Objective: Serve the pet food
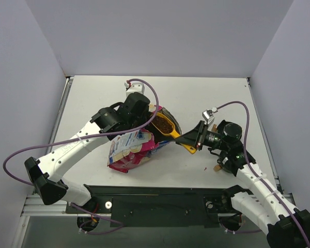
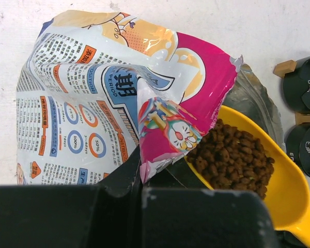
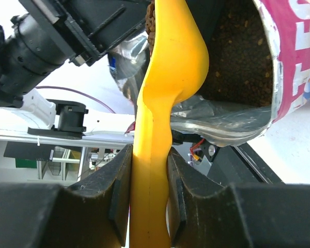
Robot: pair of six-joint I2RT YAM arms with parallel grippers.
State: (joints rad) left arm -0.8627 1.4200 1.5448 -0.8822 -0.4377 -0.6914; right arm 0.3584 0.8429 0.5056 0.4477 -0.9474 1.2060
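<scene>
Pale grey walls close in a white table (image 1: 196, 95) on three sides, seen from above, with two robot arms reaching in from the near edge. Near the table's middle lies a crumpled pink-and-blue bag (image 1: 128, 151) printed with cartoons, its mouth turned toward the right arm.

We see the left pincer (image 2: 140, 181) closed tight on a fold of the bag's rim, holding the mouth up. The right pincer (image 3: 149, 206) is clamped around the handle of a yellow scoop (image 3: 165, 77), one black finger pressed to each side of it.

The pet food (image 2: 230, 157), small dark-brown pellets, sits heaped in the bowl of the scoop, right at the bag's mouth. It lies at the far end of the handle from the right pincer, and just beside the fold that the left pincer grips. More pellets fill the inside of the bag (its lining is silver foil).

From the left wrist we also see two black round bowls (image 2: 305, 85) at the right edge, set in a wooden stand, apart from the scoop.
</scene>
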